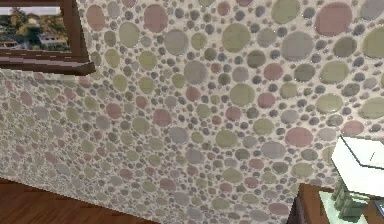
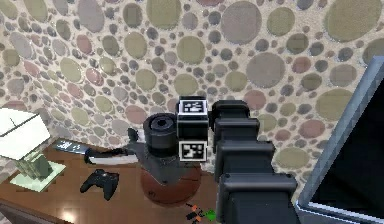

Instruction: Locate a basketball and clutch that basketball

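Facing a spotted wall. Reaching the dark arm out over a wooden table, with 1 lamp at its left end. Judging the reddish-brown round shape on the table as probably the basketball: seemingly just near of the gripper, right of its tips. Cannot tell jaw state, nor any hold. Left of the shape, 1 game controller.

Wooden table with lamp, game controller
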